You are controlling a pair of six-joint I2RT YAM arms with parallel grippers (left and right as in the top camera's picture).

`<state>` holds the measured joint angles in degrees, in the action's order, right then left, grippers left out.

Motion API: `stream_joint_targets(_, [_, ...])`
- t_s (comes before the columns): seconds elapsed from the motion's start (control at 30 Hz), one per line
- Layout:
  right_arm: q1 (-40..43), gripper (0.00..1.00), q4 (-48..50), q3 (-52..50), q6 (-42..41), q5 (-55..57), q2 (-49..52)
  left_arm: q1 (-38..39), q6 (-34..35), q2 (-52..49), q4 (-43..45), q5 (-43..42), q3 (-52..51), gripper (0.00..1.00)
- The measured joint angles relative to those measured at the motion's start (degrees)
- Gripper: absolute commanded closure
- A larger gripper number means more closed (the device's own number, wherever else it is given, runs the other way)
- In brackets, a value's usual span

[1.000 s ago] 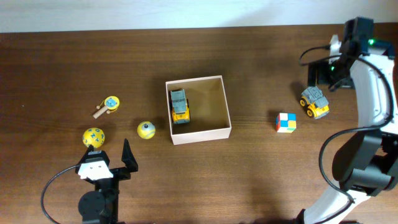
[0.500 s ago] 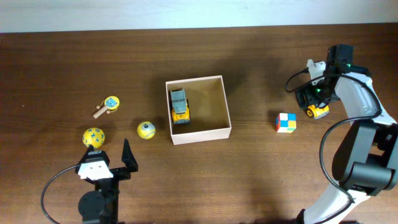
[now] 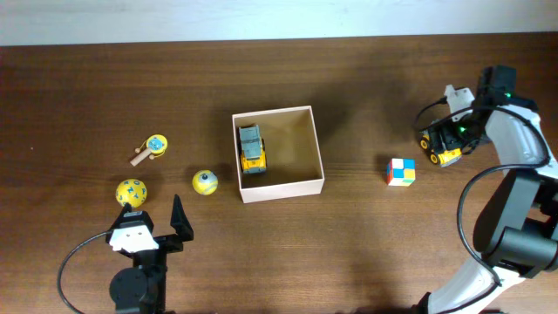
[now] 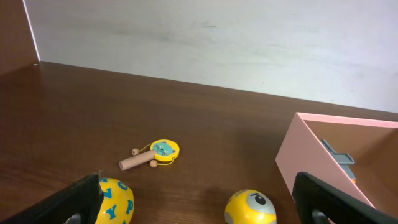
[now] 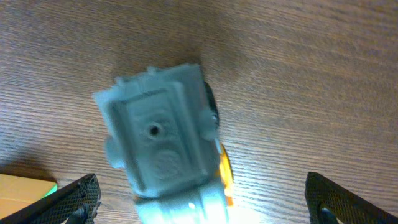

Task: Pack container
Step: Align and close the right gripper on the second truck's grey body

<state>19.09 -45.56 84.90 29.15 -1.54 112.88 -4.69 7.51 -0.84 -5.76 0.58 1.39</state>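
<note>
The right gripper (image 5: pixel 200 202) is hanging over a small grey and yellow plastic toy truck (image 5: pixel 161 137). Its two black fingers (image 5: pixel 71 199) are standing wide apart, one on each side of the truck. They are not touching it and are holding nothing.

The left gripper (image 4: pixel 202 202) is also standing wide open and holding nothing. It is waiting raised at the near edge of the brown wooden table (image 3: pixel 87 96). Just beside one finger, a yellow ball with blue letters (image 4: pixel 117 200) is lying. A smaller yellow ball with an eye on it (image 4: pixel 250 208) is sitting between the fingers, a bit farther out. Behind them, a little yellow drum toy on a wooden stick (image 4: pixel 155 152) is lying flat.

The square, shallow cardboard box (image 3: pixel 281 186) is sitting near the middle of the table, open side up. Its outer walls are looking whitish and its inside tan-brown. A second grey and yellow toy truck (image 3: pixel 252 148) is lying inside, along the left wall.

A small cube with many colours (image 3: pixel 400 171) is sitting between the box and the right gripper.
</note>
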Motion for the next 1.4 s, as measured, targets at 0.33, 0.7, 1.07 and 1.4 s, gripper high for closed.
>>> stream_joint_targets(0.33, [0.5, 0.01, -0.4, -0.5, 0.0, -5.1, 0.0, 0.0, 0.0, 0.0, 0.0, 0.0, 0.0, 0.01])
stream_joint_targets(0.7, [0.5, 0.01, 3.7, -5.0, 1.5, -6.1, 0.4, 0.0, 0.0, 0.0, 0.0, 0.0, 0.0, 0.01])
stream_joint_targets(1.07, [0.2, 0.01, 4.6, -5.0, 0.9, -11.7, 1.1, 0.0, 0.0, 0.0, 0.0, 0.0, 0.0, 0.01])
stream_joint_targets(1.4, [-5.7, 0.01, 5.4, -5.0, -8.1, -12.5, 1.2, 0.0, 0.0, 0.0, 0.0, 0.0, 0.0, 0.01])
